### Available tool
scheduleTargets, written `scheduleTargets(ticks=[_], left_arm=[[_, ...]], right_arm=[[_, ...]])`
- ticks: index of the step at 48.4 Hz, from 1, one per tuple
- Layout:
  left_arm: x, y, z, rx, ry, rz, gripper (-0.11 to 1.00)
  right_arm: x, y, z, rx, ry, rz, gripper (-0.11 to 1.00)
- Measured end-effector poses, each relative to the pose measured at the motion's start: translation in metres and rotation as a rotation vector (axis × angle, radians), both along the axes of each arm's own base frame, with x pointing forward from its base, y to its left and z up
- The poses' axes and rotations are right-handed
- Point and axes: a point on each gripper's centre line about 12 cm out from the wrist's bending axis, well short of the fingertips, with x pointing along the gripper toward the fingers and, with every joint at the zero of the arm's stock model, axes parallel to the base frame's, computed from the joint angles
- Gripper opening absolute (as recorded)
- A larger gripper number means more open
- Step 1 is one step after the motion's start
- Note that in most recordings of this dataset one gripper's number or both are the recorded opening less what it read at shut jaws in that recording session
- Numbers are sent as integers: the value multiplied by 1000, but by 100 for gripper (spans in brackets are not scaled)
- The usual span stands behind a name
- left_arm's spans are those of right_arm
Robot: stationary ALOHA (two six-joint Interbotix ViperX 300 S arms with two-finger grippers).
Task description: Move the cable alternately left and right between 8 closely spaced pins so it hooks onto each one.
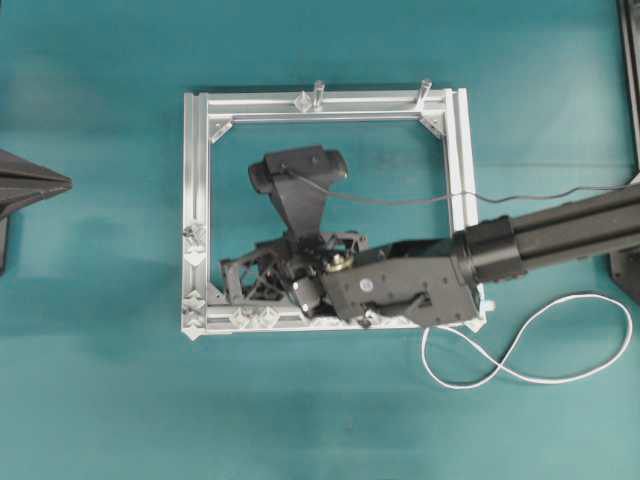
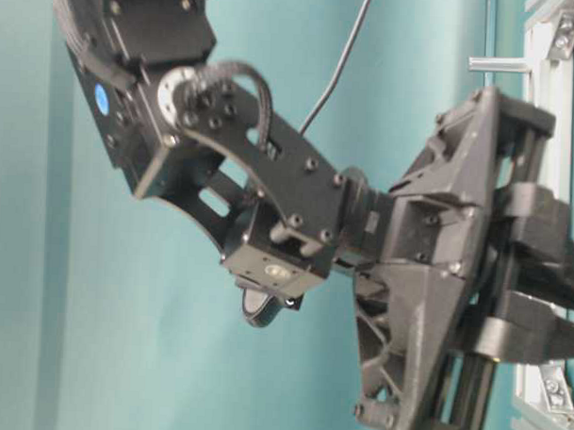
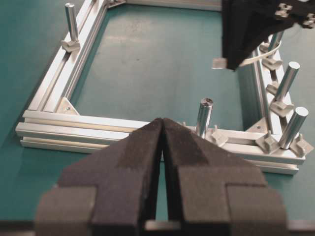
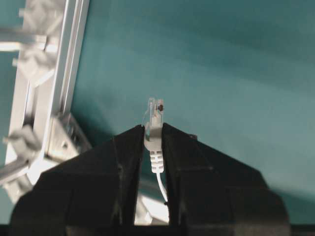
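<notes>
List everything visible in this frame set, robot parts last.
frame: one, silver aluminium, rectangular, flat on the table.
posts: several, grey, upright on the frame rails; exact count unclear.
pins: small whitish pegs on the frame's rails; count not readable.
cable: one, white, looped on the table right of the frame; its plug sticks out between the right gripper's fingers.
table: one, teal.
right gripper: black, shut on the cable, over the frame's lower rail.
left gripper: black, shut, empty, well left of the frame.
</notes>
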Motion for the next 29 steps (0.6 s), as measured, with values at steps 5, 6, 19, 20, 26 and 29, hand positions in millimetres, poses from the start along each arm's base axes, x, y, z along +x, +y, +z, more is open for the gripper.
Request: scheduleTargets(ticks=[5, 6, 19, 20, 26, 29], left_arm=[[0, 0, 0, 0, 0, 0, 0], [0, 0, 0, 2, 0, 0, 0], [0, 0, 0, 1, 0, 0, 0], [0, 0, 0, 2, 0, -2, 0], [0, 0, 0, 2, 0, -2, 0], [0, 0, 0, 2, 0, 0, 0]], right_arm=[[1, -7, -1, -6, 6, -2, 17], [1, -8, -1, -7, 6, -2, 17], [3, -8, 0, -1, -9, 4, 17], [2, -8, -1, -1, -9, 5, 17], [4, -9, 1, 3, -21, 6, 17], [6, -10, 3, 4, -27, 3, 17]])
